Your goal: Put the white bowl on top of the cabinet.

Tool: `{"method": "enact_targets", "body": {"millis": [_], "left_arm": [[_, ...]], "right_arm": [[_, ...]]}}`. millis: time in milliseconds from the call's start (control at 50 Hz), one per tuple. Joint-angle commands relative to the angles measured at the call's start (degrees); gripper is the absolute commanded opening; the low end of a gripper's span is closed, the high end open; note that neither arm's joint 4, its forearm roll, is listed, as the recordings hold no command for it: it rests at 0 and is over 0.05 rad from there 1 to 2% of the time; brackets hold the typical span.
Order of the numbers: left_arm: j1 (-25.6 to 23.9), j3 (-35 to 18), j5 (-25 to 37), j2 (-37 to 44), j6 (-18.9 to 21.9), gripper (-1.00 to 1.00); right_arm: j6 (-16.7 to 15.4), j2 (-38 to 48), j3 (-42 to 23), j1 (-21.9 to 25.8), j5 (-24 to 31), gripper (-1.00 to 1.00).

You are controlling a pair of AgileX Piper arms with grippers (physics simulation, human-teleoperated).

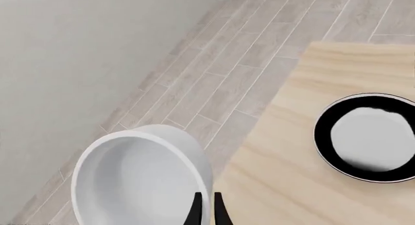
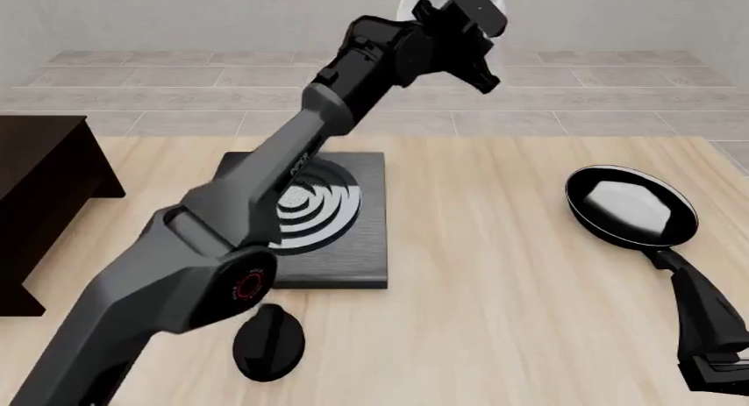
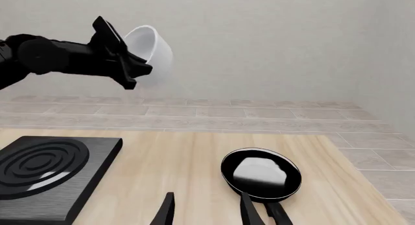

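My left gripper (image 1: 206, 208) pinches the white bowl (image 1: 139, 179) by its rim (held high, tilted); a fast swing toward the cabinet (image 2: 41, 191) could slip it.

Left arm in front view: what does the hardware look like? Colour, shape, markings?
The left arm is matte dark grey to black, built of chunky, rounded links that narrow toward the wrist. A round joint cap carries a small red ring marking. No loose cables show. Its left claw ends in thin, black, blade-like fingers.
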Motion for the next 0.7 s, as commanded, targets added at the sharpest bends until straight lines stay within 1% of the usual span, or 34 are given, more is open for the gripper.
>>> {"method": "enact_targets", "body": {"millis": [20,140,160,180,200,220,240,280,300,320,340,380,400,460,520,580,660,700], "left_arm": [[0.29,-0.85,0.74,-3.32,-1.63,-1.00],[0.36,-0.85,1.76,-3.79,-2.88,-1.00],[-0.38,-0.80,5.08,-5.86,-2.16,-1.00],[-2.05,-0.61,9.01,-9.98,-3.03,-1.00],[-2.73,22.30,-11.16,-29.61,-3.47,-1.00],[-2.86,45.22,-20.63,-37.33,-4.09,-1.00],[-2.83,53.51,-19.75,-35.83,-3.90,-1.00],[-2.60,59.04,-23.96,-38.33,-4.09,-1.00],[-2.59,59.99,-24.43,-38.82,-4.34,-1.00],[-2.64,63.17,-27.43,-40.71,-3.56,-1.00],[-2.49,65.29,-29.14,-41.87,-4.49,-1.00],[-2.40,68.41,-31.56,-43.57,-5.13,-1.00],[-1.99,70.81,-34.06,-44.90,-4.88,-1.00],[-0.73,75.11,-37.81,-48.01,-7.44,-1.00],[-0.85,79.13,-40.17,-50.00,-6.62,-1.00],[-0.30,81.11,-41.21,-51.18,-6.54,-1.00],[1.13,81.59,-40.94,-52.25,-6.85,-1.00],[1.65,81.52,-39.84,-53.05,-6.92,-1.00]], "right_arm": [[-0.01,0.00,0.00,0.00,0.00,1.00],[-0.01,0.00,0.00,-0.01,-0.01,1.00],[-0.01,0.00,0.00,-0.01,-0.01,1.00],[0.01,0.00,0.00,-0.01,0.01,1.00],[0.00,0.00,0.00,0.00,0.01,1.00],[0.00,0.00,0.00,0.01,0.01,1.00],[-0.01,0.00,0.00,0.01,-0.01,1.00],[0.00,0.00,0.00,0.00,-0.01,1.00],[0.00,0.00,0.00,0.01,0.00,1.00],[0.00,0.00,0.00,0.01,-0.01,1.00],[0.00,0.00,0.00,0.00,0.03,1.00],[0.01,0.00,0.00,-0.01,0.00,1.00],[0.00,0.00,0.00,-0.01,0.01,1.00],[0.01,0.00,0.00,-0.01,0.01,1.00],[0.01,0.00,0.00,0.00,0.00,1.00],[0.00,0.00,0.00,0.00,0.00,1.00],[0.00,0.00,0.00,-0.01,0.00,1.00],[0.00,0.00,0.00,0.00,-0.01,1.00]]}}
